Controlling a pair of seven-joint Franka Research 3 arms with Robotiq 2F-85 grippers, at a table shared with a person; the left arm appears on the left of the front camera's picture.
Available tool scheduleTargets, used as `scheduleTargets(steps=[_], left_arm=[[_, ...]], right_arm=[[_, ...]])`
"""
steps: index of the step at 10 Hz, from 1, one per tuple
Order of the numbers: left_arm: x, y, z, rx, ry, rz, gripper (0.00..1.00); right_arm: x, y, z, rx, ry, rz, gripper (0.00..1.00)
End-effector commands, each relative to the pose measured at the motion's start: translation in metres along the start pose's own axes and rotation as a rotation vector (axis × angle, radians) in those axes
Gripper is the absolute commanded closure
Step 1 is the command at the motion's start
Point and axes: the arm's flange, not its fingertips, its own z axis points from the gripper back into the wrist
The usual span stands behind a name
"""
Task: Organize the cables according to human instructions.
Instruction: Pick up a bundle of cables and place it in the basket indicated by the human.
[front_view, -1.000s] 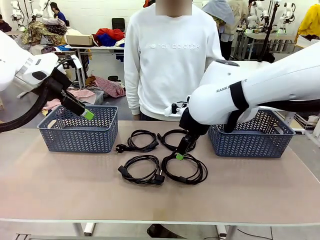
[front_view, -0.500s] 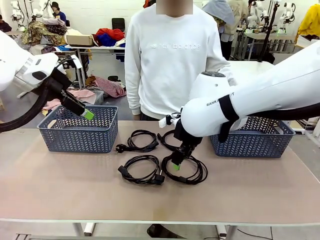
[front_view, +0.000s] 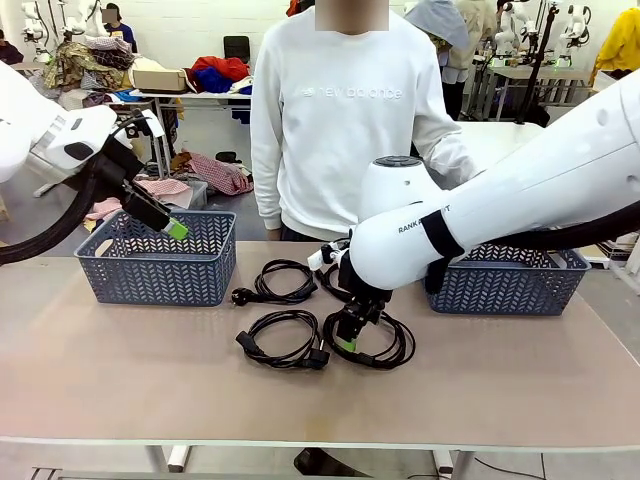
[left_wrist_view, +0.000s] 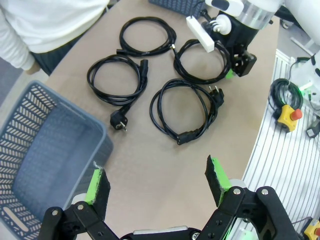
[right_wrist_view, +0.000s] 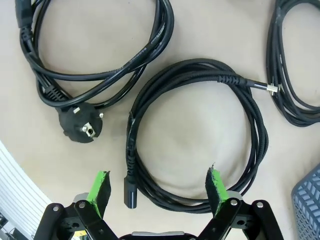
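**On the table (front_view: 120, 370): four loops and two wide pincers**

On the table top, between the left basket (front_view: 155, 275) and the right basket (front_view: 510, 290), lie four black cables. Each one is rolled in a loop. The far left cable (front_view: 300, 291) and the far right cable (front_view: 328, 283) are on the person's (front_view: 340, 120) side. The near left cable (front_view: 316, 357) and the near right cable (front_view: 400, 350) are on the robot's side.

The right pincer (front_view: 346, 342) is low over the near right cable. Its jaws are wide apart and hold nothing. In its own camera, part of the loop lies between the two green pads (right_wrist_view: 101, 186). I cannot tell if they touch the cable.

The left pincer (front_view: 172, 228) hangs up high over the left basket. It is wide too, and it holds nothing.
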Motion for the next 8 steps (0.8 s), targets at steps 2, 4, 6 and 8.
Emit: scheduleTargets(steps=[2, 4, 6, 8], left_arm=[[-0.001, 0.002, 0.0, -0.02, -0.023, -0.009, 0.0], [-0.001, 0.002, 0.0, -0.02, -0.023, -0.009, 0.0], [-0.001, 0.002, 0.0, -0.02, -0.023, -0.009, 0.0], [-0.001, 0.002, 0.0, -0.02, -0.023, -0.009, 0.0]], right_arm=[[0.016, -0.003, -0.006, -0.011, 0.01, -0.032, 0.0], [0.017, -0.003, -0.008, -0.009, 0.009, -0.04, 0.0], [0.018, -0.001, -0.01, -0.016, 0.003, -0.041, 0.0], [0.021, 0.001, -0.016, -0.029, 0.004, -0.039, 0.0]])
